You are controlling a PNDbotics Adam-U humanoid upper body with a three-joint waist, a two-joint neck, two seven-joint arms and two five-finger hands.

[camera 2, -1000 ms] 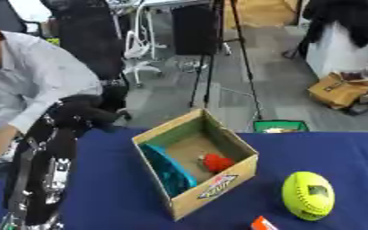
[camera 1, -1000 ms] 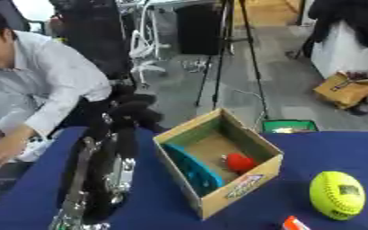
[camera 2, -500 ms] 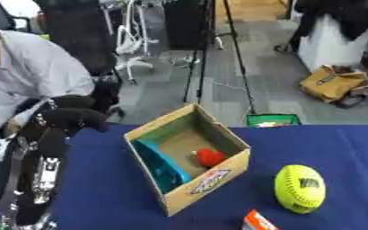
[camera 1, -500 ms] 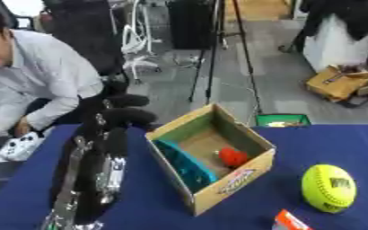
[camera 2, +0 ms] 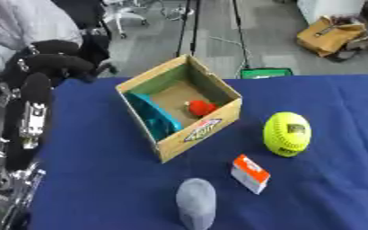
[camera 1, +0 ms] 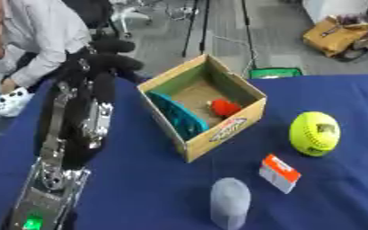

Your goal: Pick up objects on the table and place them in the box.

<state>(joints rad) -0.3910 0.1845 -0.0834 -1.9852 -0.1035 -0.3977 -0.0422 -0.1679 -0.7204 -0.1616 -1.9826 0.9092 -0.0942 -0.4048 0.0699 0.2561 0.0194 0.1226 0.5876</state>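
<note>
- Left eye view shows the box (camera 1: pixel 218 130) open-topped on the blue table (camera 1: pixel 140 188), set askew, near the centre.
- Inside the box lie a red thing (camera 1: pixel 225 107) on the floor and a teal thing (camera 1: pixel 175 117) leaning along the left wall.
- Outside it, a yellow ball (camera 1: pixel 314 133) sits to the right, well apart from the box.
- An orange and white pack (camera 1: pixel 278 172) lies in front of the ball, nearer the table's front edge.
- A grey rounded thing (camera 1: pixel 230 207) stands by the front edge, below the box; what it is cannot be made out.
- Left hand (camera 1: pixel 108 56) is raised at the left, beside the box's far left corner, its dark fingers curled over and holding nothing; the arm (camera 1: pixel 69 130) runs down to the lower left corner.
- Right hand shows in neither view.
- Against the earlier pictures the whole scene sits higher, so the camera has tipped down: the pack shows whole now and the grey thing has come into view; the box's contents look unchanged.
- Beyond the table is a grey floor with a brown bag (camera 1: pixel 336 33), a green thing (camera 1: pixel 275 72) and stand legs (camera 1: pixel 203 27).
</note>
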